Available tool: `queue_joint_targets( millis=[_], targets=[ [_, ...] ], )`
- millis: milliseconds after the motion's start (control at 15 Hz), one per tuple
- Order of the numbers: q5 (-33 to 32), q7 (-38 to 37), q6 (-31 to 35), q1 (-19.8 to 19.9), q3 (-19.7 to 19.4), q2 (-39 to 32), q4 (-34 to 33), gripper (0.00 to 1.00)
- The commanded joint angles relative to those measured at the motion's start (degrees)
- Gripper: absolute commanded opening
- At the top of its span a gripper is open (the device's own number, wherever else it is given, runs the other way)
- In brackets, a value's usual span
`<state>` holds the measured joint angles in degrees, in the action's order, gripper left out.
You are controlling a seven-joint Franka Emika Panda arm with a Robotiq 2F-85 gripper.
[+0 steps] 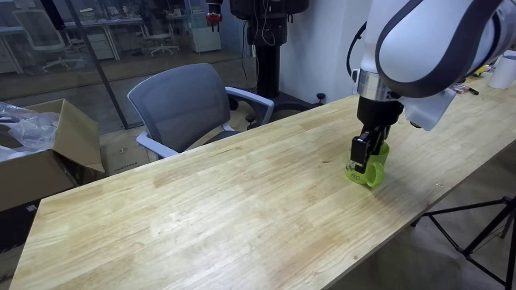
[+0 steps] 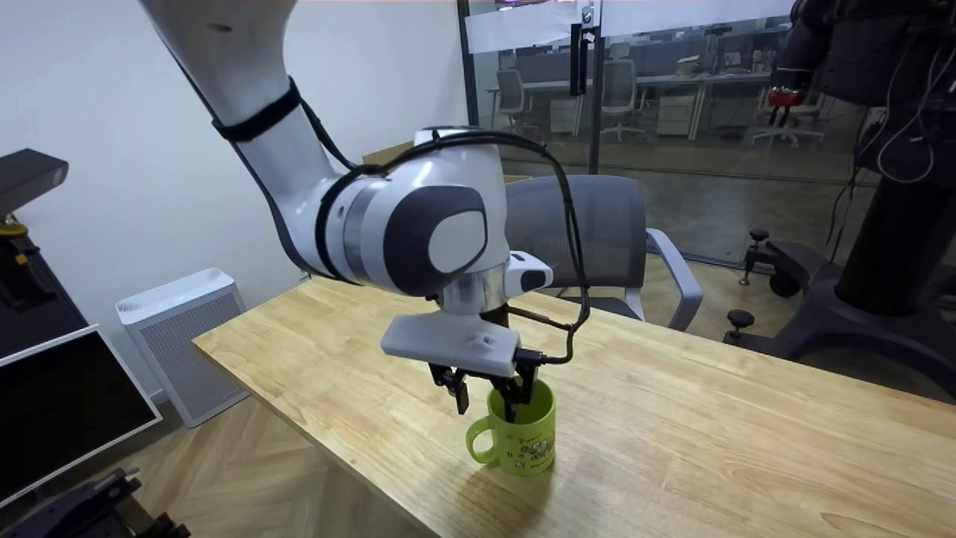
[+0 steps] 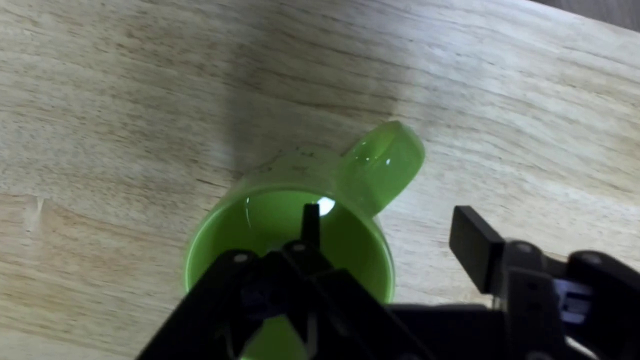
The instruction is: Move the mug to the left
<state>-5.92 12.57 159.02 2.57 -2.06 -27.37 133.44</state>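
Mug (image 3: 275,220) here is glossy green, standing upright on the bench (image 3: 125,125). My claw (image 3: 387,230) is spread wide astride its rim, nothing clamped. In the wrist view one finger (image 3: 310,220) dips inside, can't tell if it's touching the wall tho. Right of that comes the handle (image 3: 387,167), then my other finger (image 3: 472,250), outside and apart from the mug. Further right, in an exterior view, a white cylinder (image 1: 502,73) sits on the bench.

- The gripper (image 2: 486,413) straddles the wall of the mug (image 2: 529,442), one finger (image 3: 310,227) inside, one outside.
- The handle (image 3: 392,160) juts out near the outer finger (image 3: 472,245).
- Open tabletop (image 1: 201,217) spreads beside the mug in both exterior views.
- A chair (image 1: 181,108) rises beyond one edge.
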Motion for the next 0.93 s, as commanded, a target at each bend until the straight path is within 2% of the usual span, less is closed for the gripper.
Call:
queue_joint_targets(
  millis=[0, 333, 400, 867],
  targets=[
    [-0.69, -0.27, 0.94, 0.67, 0.35, -0.76, -0.21, 0.39],
    [-2.3, -1.21, 0.28, -0.48, -0.91, -1.86, -0.17, 0.05],
    [-3.18, -2.0, -0.09, -1.14, -1.87, -1.9, -0.71, 0.02],
    [-1.36, -1.69, -8.36, 1.07, -1.64, 1.45, -6.83, 0.03]
  ],
)
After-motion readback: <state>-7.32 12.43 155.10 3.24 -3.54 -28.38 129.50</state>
